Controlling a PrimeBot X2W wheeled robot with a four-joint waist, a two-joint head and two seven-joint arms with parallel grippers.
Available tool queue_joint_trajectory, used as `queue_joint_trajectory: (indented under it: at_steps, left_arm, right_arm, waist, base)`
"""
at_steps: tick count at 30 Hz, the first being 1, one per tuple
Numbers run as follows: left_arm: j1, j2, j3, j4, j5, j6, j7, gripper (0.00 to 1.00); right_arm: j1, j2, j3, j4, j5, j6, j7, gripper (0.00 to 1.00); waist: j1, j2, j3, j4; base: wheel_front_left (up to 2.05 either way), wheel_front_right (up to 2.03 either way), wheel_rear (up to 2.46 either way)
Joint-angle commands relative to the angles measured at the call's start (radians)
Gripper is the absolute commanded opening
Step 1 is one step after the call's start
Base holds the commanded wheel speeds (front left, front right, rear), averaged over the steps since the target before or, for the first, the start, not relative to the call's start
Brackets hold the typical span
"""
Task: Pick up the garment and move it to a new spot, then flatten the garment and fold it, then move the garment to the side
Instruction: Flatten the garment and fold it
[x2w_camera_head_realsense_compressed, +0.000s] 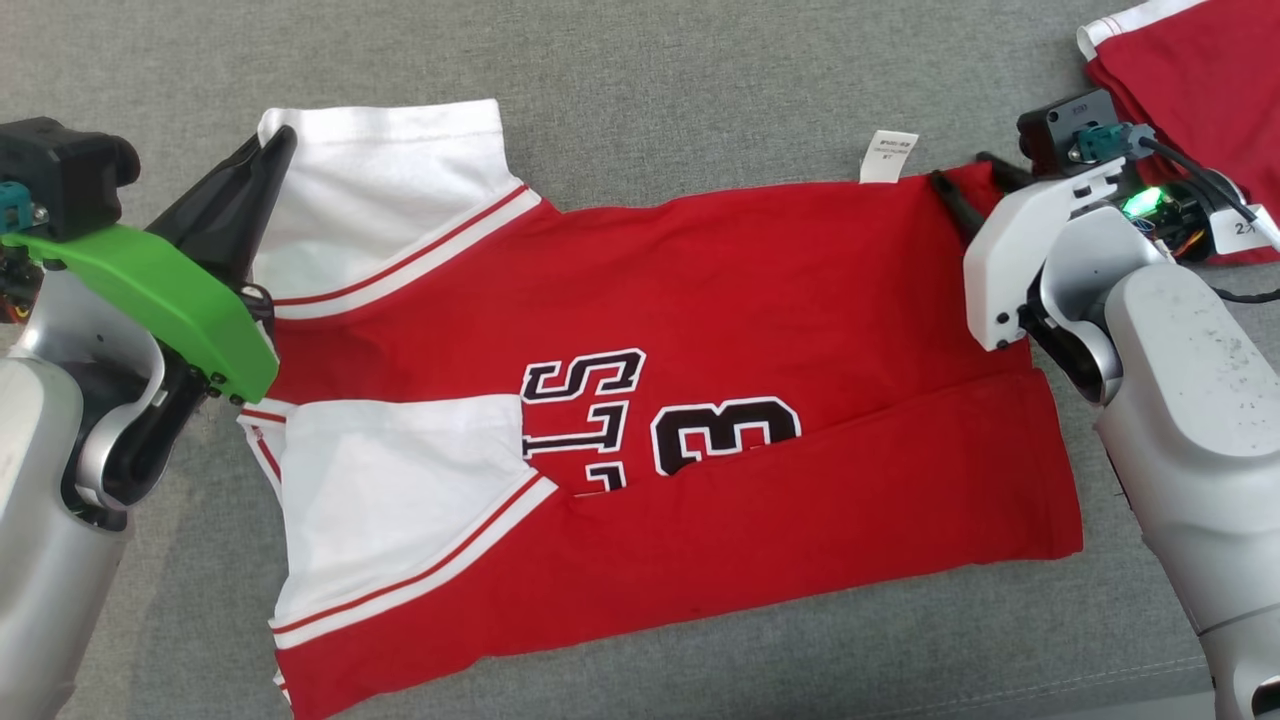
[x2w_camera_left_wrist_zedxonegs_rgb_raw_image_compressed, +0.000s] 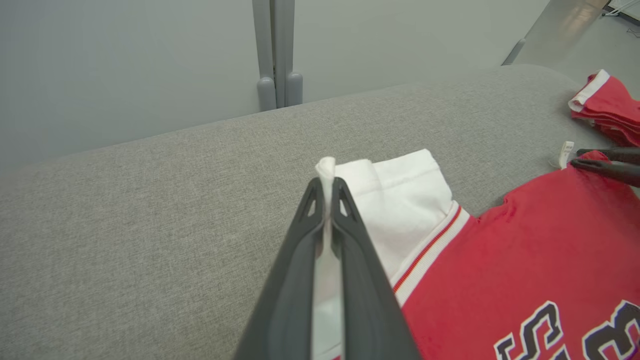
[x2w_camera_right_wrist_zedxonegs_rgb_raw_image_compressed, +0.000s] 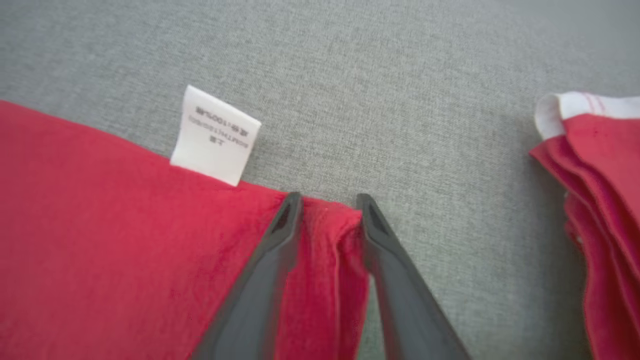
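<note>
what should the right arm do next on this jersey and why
Probably close the fingers of the right gripper on the corner of the red and white fabric jersey: they straddle that bunched red corner but stand apart, while the left gripper is shut on the white sleeve. Both ends need holding before a fold.

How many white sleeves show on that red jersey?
2: one white fabric sleeve far left, pinched by the left fingers; the other sleeve folded onto the red jersey, near left.

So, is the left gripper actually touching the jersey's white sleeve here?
Touching. In the left wrist view the left gripper is shut on the white sleeve, its edge pinched between the fingers.
</note>
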Motion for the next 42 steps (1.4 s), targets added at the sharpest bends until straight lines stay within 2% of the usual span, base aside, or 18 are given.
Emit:
queue_joint_trajectory:
  at_steps: [1,6,11,20,22,25,28,30,31,32,33,34,42]
  left_arm:
    - [0.011,0.0,0.001,0.002,-0.003,-0.003,-0.013,0.0]
    - [0.018,-0.003,0.003,0.013,-0.006,-0.003,-0.055,0.0]
    - [0.074,0.004,0.003,-0.005,-0.027,-0.003,-0.102,0.0]
    - [0.341,0.014,0.028,-0.127,-0.071,0.054,-0.204,0.0]
    - [0.507,-0.015,0.034,-0.163,-0.116,0.091,-0.262,0.0]
    - [0.558,-0.038,0.027,-0.144,-0.134,0.094,-0.285,0.0]
    - [0.601,-0.07,0.008,-0.087,-0.152,0.078,-0.311,0.0]
    - [0.609,-0.082,0.002,-0.057,-0.151,0.071,-0.322,0.0]
    - [0.611,-0.086,-0.003,-0.039,-0.146,0.069,-0.33,0.34]
    - [0.614,-0.088,-0.009,-0.025,-0.141,0.067,-0.333,0.53]
    - [0.618,-0.093,-0.013,-0.01,-0.136,0.066,-0.341,0.95]
    - [0.623,-0.097,-0.016,0.001,-0.134,0.067,-0.347,1.0]
    - [0.687,-0.12,-0.001,0.02,-0.098,0.11,-0.432,1.0]
  right_arm:
    - [-0.007,-0.009,0.003,0.009,0.006,-0.001,-0.017,0.0]
    - [-0.011,-0.002,0.008,0.018,0.007,-0.001,-0.099,0.0]
    - [0.054,0.003,0.004,-0.002,-0.002,-0.001,-0.184,0.0]
    - [0.271,0.013,-0.081,-0.141,-0.01,-0.001,-0.264,0.0]
    - [0.432,0.046,-0.168,-0.245,-0.035,-0.001,-0.25,0.0]
    - [0.493,0.067,-0.194,-0.283,-0.05,-0.001,-0.236,0.0]
    - [0.557,0.093,-0.222,-0.319,-0.08,-0.001,-0.224,0.0]
    - [0.576,0.104,-0.234,-0.329,-0.089,-0.001,-0.227,0.21]
    - [0.587,0.11,-0.239,-0.334,-0.092,-0.001,-0.226,0.45]
    - [0.595,0.115,-0.247,-0.34,-0.097,-0.001,-0.231,0.8]
    - [0.606,0.122,-0.253,-0.345,-0.101,-0.001,-0.232,1.0]
    - [0.615,0.128,-0.259,-0.348,-0.106,-0.001,-0.233,1.0]
    - [0.701,0.169,-0.351,-0.396,-0.135,-0.001,-0.259,1.0]
  waist:
    - [0.0,0.0,-0.003,-0.002]
    - [0.0,0.0,-0.03,-0.007]
    - [0.0,0.0,-0.076,-0.005]
    - [0.0,0.0,-0.169,0.016]
    - [0.0,0.0,-0.213,0.035]
    - [0.0,0.0,-0.228,0.037]
    - [0.0,0.0,-0.246,0.037]
    - [0.0,0.0,-0.251,0.037]
    - [0.0,0.0,-0.255,0.037]
    - [0.0,0.0,-0.259,0.037]
    - [0.0,0.0,-0.264,0.037]
    - [0.0,0.0,-0.268,0.036]
    - [0.0,0.0,-0.314,0.044]
  base:
    - [0.0,0.0,0.0]
    - [0.0,0.0,0.0]
    - [0.0,0.0,0.0]
    - [0.0,0.0,0.0]
    - [0.0,0.0,0.0]
    - [0.0,0.0,0.0]
    - [0.0,0.0,0.0]
    - [0.0,0.0,0.0]
    - [0.0,0.0,0.0]
    - [0.0,0.0,0.0]
    - [0.0,0.0,0.0]
    - [0.0,0.0,0.0]
    - [0.0,0.0,0.0]
